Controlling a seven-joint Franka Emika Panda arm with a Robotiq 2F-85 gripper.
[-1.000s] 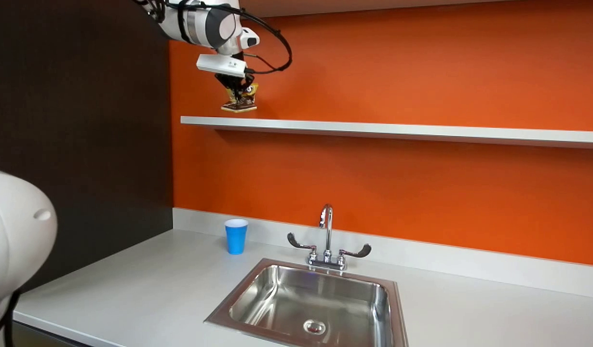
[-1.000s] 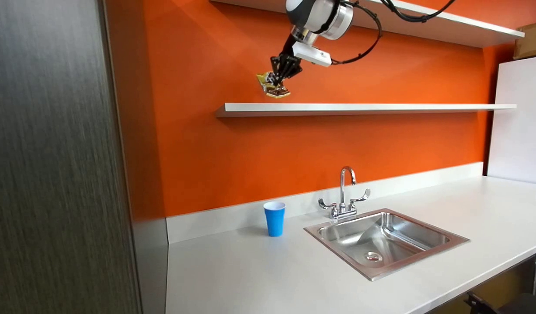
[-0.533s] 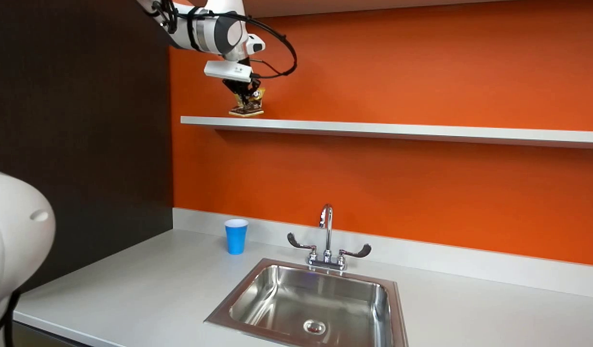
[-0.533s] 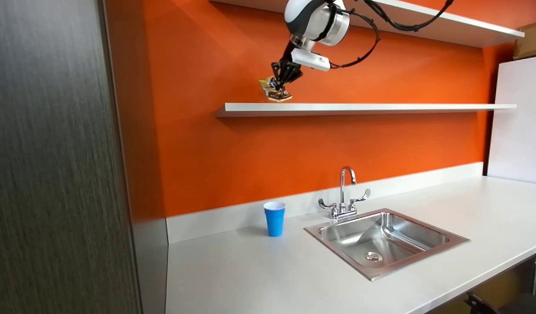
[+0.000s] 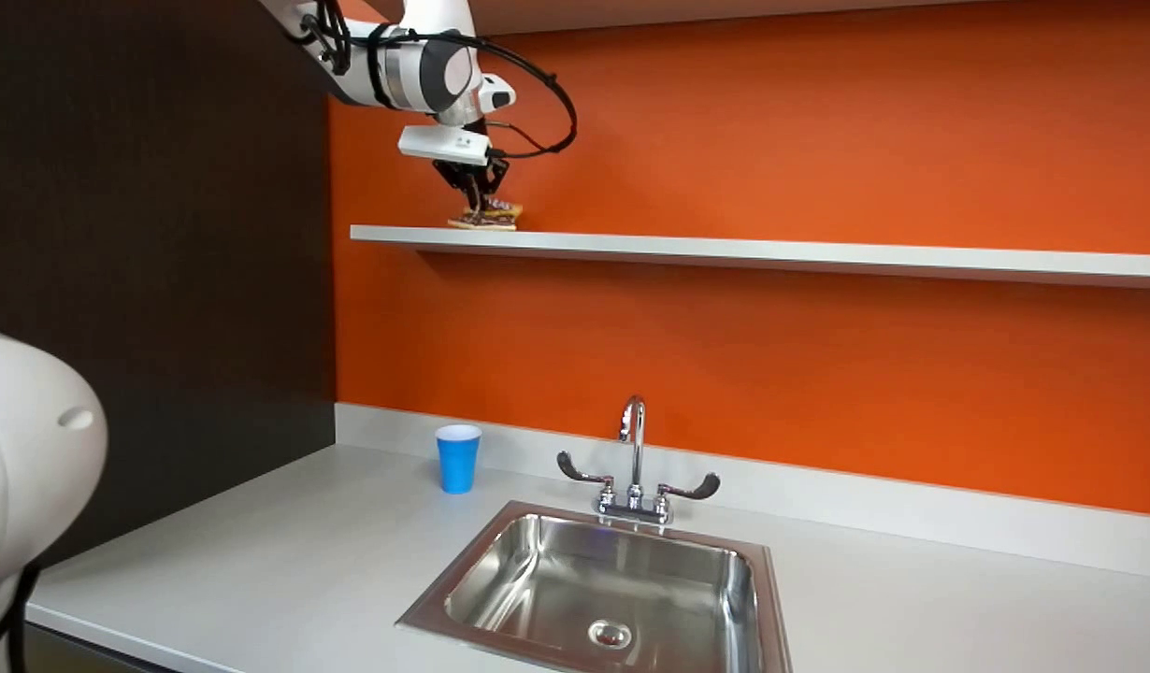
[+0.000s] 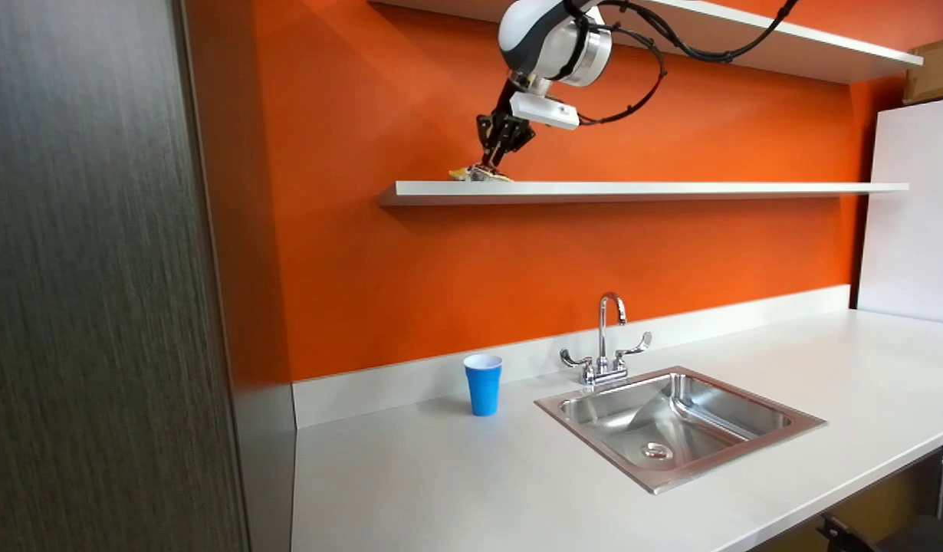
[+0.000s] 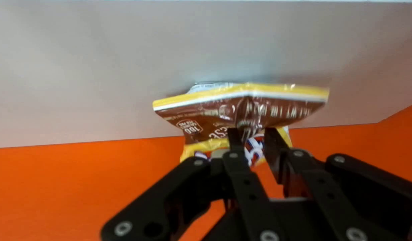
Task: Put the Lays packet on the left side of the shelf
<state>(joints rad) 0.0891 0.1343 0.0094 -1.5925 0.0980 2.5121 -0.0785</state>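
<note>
The packet (image 7: 239,113) rests on the shelf (image 5: 762,250) near its left end, sagging low, with a crease down the middle. The tool (image 7: 254,137) reaches down to it from above, its two tips close together with a narrow gap at the crease; in the wrist view it is hard to be sure whether they pinch the packet or only stand against it. The arm (image 5: 425,70) hangs over both.

The shelf is a thin white board along an orange wall (image 5: 818,374); in an exterior view an upper shelf (image 6: 809,57) runs above it. A dark panel (image 5: 164,234) closes off the left side. At the far right is a white cabinet (image 6: 912,215), a carton (image 6: 934,70) just above it. Below, the pale grey table (image 6: 456,475) carries a blue cup (image 5: 458,465), upright, left of the steel sink (image 5: 470,563); the tap (image 5: 637,463) is on the sink's far side.

A second ago the packet hung in the air, more upright; now it is down and flatter, and the tool is lower. The cup has stayed put.

The packet's brown face has a yellow and white border. A round calorie badge and "WT" show in white; blue-and-white lettering is partly covered by the tool.
</note>
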